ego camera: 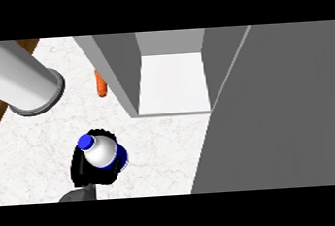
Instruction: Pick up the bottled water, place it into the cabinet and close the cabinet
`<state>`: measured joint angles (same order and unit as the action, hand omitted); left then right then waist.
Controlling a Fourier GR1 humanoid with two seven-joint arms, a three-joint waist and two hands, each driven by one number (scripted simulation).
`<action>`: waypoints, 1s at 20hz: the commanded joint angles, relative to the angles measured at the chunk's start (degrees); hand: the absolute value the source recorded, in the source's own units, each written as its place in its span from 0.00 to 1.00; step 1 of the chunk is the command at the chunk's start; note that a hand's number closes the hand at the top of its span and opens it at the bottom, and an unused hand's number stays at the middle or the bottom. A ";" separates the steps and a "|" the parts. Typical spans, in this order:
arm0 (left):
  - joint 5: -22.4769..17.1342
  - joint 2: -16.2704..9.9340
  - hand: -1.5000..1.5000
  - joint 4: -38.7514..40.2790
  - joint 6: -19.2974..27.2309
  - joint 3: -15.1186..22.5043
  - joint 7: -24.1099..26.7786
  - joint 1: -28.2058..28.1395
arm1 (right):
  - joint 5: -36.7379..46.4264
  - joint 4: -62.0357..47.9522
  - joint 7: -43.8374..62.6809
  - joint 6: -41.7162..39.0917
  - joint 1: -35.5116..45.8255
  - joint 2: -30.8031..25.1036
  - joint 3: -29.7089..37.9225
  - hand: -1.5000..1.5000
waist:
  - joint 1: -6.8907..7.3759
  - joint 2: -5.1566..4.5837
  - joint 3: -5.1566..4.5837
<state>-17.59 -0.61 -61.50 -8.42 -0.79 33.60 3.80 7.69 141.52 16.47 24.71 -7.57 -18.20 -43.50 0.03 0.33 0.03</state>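
- A white marbled worktop [37,157] is seen from steeply above, with a strip of brown wood along its left edge.
- Near the front edge, left of the middle, a black hand [84,169] comes in from below on a grey forearm. Only one hand shows, and from its place at the left it seems to be the robot's left hand.
- Its fingers are curled around a water bottle [100,150], which is white with a blue cap and a blue band. The bottle stands nearly upright, with its cap tipped toward the back left.
- Whether the bottle's base touches the worktop cannot be told, since the hand hides it.
- Behind and to the right of the bottle stands a grey cabinet [117,64]. It is open, and a white floor shows inside it.
- The cabinet door [285,117] swings out toward the front and fills the right side of the view.
- A small orange carrot [101,83] lies on the worktop just left of the cabinet's left wall, toward the back.
- A large grey cylinder [21,77] slants across the back left corner.
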 commanded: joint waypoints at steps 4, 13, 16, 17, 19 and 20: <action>-3.45 0.59 1.00 -13.54 10.01 9.42 -8.12 -1.62 | 2.91 6.11 3.08 -1.02 0.01 -1.25 1.64 0.00 | -0.30 -0.14 -0.03; -1.02 0.60 1.00 -24.51 21.11 15.41 -16.23 3.44 | 2.15 4.22 1.94 -0.31 0.47 -0.17 1.21 0.00 | -0.40 -0.18 -0.03; -2.23 0.60 1.00 -20.65 23.19 17.24 -14.84 5.41 | 2.94 4.33 3.03 -0.74 1.51 -0.08 1.99 0.00 | -0.42 -0.27 -0.05; -0.26 0.60 1.00 -25.04 23.21 17.79 -17.31 2.22 | 2.69 4.78 -4.69 -0.72 -6.22 -3.88 -1.00 0.00 | -0.54 -0.13 0.01; -2.95 0.60 1.00 -21.60 29.14 20.71 -20.10 10.24 | 2.80 4.90 1.69 -1.35 0.05 -1.59 0.74 0.00 | -0.69 -0.25 -0.05; -1.61 0.60 1.00 -21.34 28.43 18.84 -20.25 10.46 | 7.57 7.40 -0.26 0.75 -4.83 -2.37 -5.24 0.00 | -1.02 -0.09 -0.05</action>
<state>-19.29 -0.02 -83.52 15.41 16.02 15.71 10.41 8.02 140.90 14.22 24.94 -8.25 -18.68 -44.28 -0.59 0.15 0.00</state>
